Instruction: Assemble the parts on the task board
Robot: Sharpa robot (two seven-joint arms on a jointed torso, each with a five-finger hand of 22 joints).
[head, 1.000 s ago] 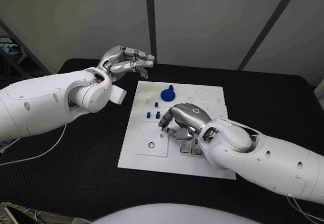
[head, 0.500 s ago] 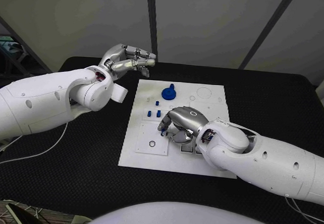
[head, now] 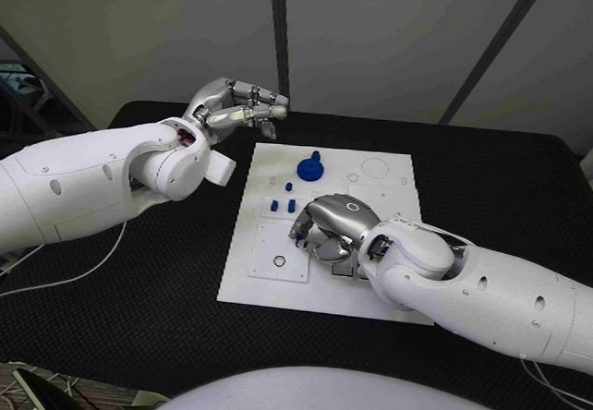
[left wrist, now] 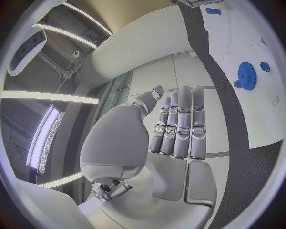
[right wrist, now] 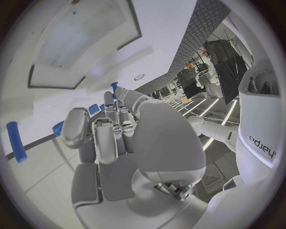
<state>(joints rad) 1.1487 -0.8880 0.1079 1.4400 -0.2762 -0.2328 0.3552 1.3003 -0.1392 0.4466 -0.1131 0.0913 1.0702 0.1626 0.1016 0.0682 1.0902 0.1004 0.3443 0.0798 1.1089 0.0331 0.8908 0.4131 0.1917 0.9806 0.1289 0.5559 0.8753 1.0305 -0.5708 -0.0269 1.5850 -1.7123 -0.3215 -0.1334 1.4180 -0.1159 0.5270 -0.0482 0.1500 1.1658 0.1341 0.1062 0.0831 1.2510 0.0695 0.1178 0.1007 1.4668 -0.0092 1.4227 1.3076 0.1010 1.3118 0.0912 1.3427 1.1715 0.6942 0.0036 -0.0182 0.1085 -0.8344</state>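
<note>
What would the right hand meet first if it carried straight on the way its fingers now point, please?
Probably the white board itself: the right hand curls downward over its middle, with small blue pegs just beyond the fingertips. Depth is unclear, so it may already touch.

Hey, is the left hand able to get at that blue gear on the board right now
Probably yes. The left hand hangs empty, off the task board's far left corner, and the blue gear lies uncovered nearby. The right hand works nearer the robot, out of that path.

Left hand [left wrist: 173, 138] fingers [left wrist: 181, 121] straight, empty — blue gear [left wrist: 247, 75] on task board [left wrist: 238, 47].
</note>
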